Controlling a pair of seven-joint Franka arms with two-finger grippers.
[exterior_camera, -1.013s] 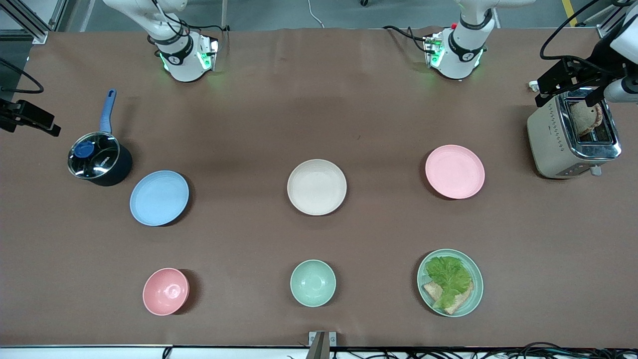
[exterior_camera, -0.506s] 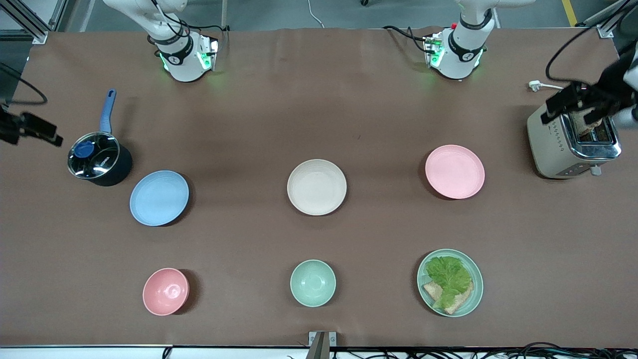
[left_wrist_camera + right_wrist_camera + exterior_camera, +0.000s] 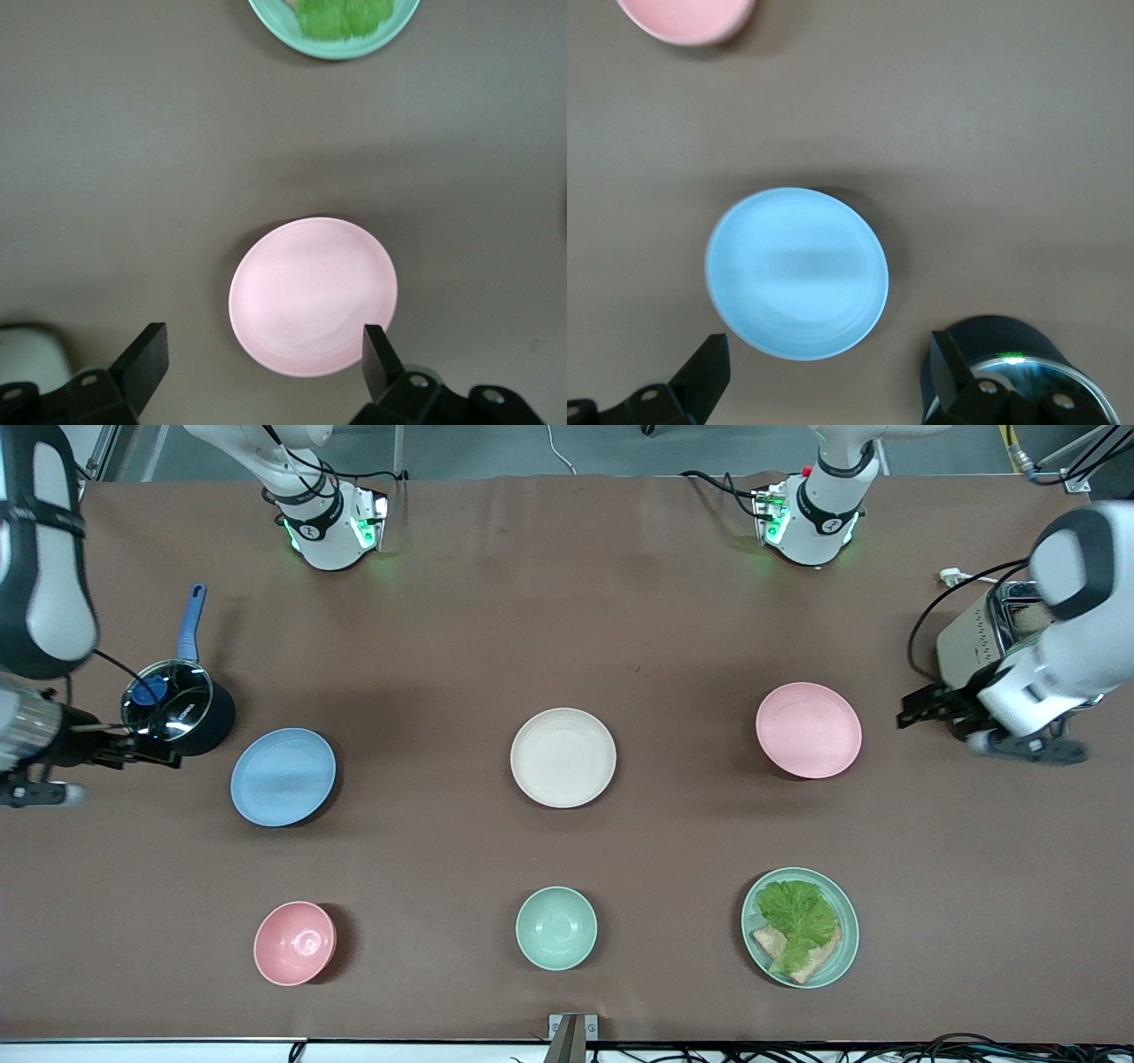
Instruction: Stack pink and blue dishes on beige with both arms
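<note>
Three equal plates lie across the table's middle: the pale blue plate point(image 3: 283, 777) toward the right arm's end, the beige plate point(image 3: 563, 757) in the centre, and the pale pink plate point(image 3: 808, 730) toward the left arm's end. My left gripper point(image 3: 921, 713) hangs open over bare table between the pink plate and the toaster. In the left wrist view the pink plate point(image 3: 313, 297) lies just ahead of the left gripper point(image 3: 264, 341). My right gripper point(image 3: 142, 753) is open over the table by the pot, and the blue plate point(image 3: 797, 273) lies just ahead of the right gripper point(image 3: 828, 350). Neither holds anything.
A dark pot point(image 3: 177, 708) with a glass lid and blue handle stands beside the blue plate. The left arm partly hides a toaster point(image 3: 979, 638). Nearer the front camera are a pink bowl point(image 3: 295, 942), a mint bowl point(image 3: 556, 927) and a mint plate point(image 3: 841, 960) with lettuce and bread.
Both arms have swung in from the table's ends. The left gripper came off the toaster to beside the pink plate. The right gripper came in beside the pot. No plate has moved.
</note>
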